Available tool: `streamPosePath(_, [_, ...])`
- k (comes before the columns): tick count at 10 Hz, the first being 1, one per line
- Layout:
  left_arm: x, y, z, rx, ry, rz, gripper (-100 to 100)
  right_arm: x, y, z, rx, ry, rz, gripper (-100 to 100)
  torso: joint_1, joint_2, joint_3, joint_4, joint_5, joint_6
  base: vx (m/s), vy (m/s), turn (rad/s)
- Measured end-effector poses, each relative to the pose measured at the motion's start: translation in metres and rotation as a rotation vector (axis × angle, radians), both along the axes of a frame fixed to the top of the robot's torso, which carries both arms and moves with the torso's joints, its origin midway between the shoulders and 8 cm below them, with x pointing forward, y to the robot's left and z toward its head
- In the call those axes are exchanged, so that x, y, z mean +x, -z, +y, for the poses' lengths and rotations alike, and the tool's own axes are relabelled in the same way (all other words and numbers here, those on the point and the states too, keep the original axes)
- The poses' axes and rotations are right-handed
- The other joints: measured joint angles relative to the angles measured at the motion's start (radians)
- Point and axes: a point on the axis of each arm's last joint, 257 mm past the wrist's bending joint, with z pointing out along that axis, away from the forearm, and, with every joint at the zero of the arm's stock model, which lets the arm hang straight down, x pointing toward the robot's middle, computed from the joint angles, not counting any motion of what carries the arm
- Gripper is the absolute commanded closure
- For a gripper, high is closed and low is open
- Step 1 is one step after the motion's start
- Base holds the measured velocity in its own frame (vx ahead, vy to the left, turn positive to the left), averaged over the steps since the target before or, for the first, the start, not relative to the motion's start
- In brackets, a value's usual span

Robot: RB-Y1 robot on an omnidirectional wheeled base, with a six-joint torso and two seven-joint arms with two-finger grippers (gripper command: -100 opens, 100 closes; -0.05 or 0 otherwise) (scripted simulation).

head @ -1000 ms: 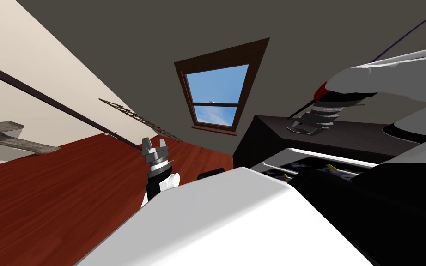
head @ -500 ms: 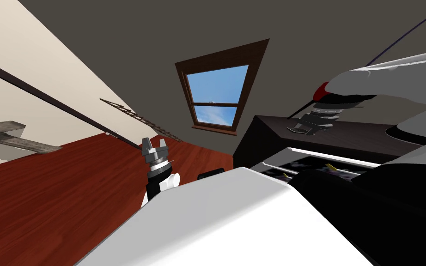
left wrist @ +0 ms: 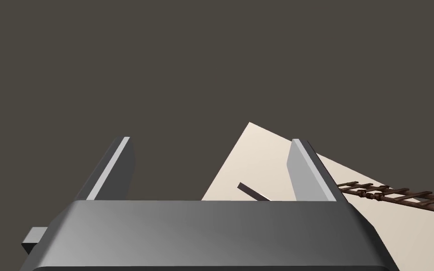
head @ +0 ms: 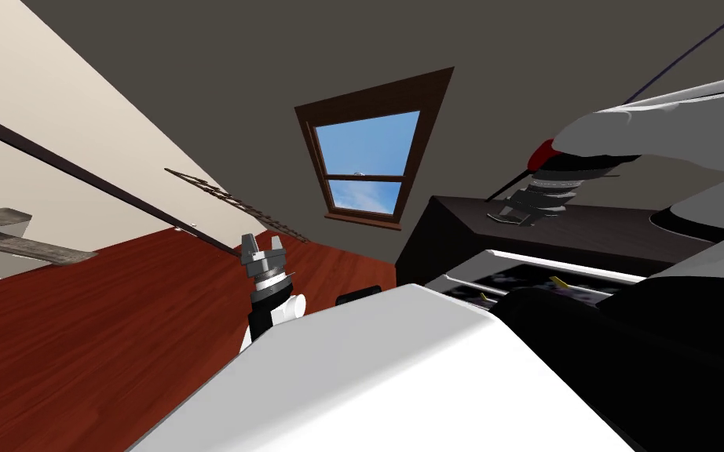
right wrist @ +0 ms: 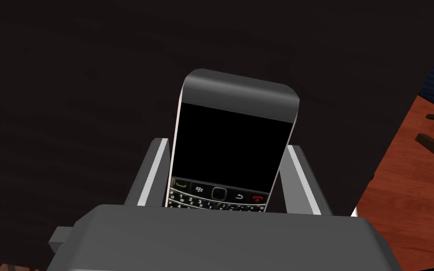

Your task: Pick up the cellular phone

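Observation:
The cellular phone (right wrist: pixel 232 141) is black with a dark screen, a small keypad and a grey top edge. It stands between the fingers of my right gripper (right wrist: pixel 227 145), which press its two sides. Behind it lies the dark tabletop (right wrist: pixel 70 94). In the head view my right gripper (head: pixel 521 210) hangs just over the dark table (head: pixel 627 231) at the right. My left gripper (head: pixel 262 245) is raised in the middle, over the red floor. Its fingers (left wrist: pixel 117 164) stand open with nothing between them.
Below the dark table's top, a drawer with a white front (head: pixel 541 265) stands pulled out with small things inside. Red wood floor (head: pixel 78 337) spreads to the left. A strip of the same floor (right wrist: pixel 409 188) shows beside the table's edge.
My right gripper with the phone has crept slightly up and to the left over the dark tabletop. My head view has shifted a little. The left arm has stayed put.

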Motion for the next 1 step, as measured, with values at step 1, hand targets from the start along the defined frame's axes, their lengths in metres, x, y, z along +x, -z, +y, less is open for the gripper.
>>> streamPosePath(1, [0.0, 0.0, 0.0, 0.0, 0.0, 0.0, 0, 0.0001, -0.0008, 0.0011, 0.001, 0.001, 0.001, 0, 0.0, 0.0, 0.0, 0.0, -0.001, 0.0, 0.0, 0.0, 0.0])
